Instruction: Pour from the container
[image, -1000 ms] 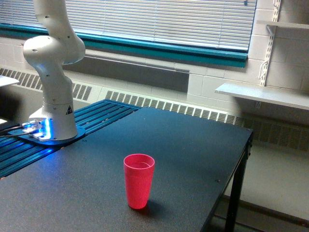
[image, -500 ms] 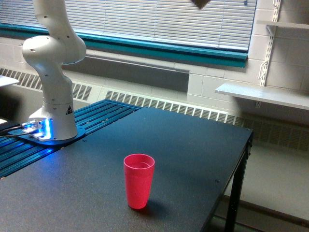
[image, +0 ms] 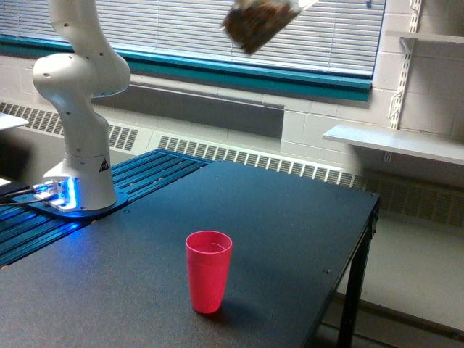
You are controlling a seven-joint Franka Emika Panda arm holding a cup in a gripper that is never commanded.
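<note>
Brown granules fill the tumbler (image: 259, 22), tilted high above the counter (image: 290, 217). Bring it over the cup (image: 209, 270) before tipping further. Claw out of frame; grip unconfirmed.

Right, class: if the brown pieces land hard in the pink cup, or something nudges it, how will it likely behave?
The pink cup looks taller than wide with a narrower base, so a nudge near the rim could tip it. It seems thin plastic and empty, so probably light and apt to slide on the dark table. The tilted container is high above, so falling pieces might jolt it.
</note>
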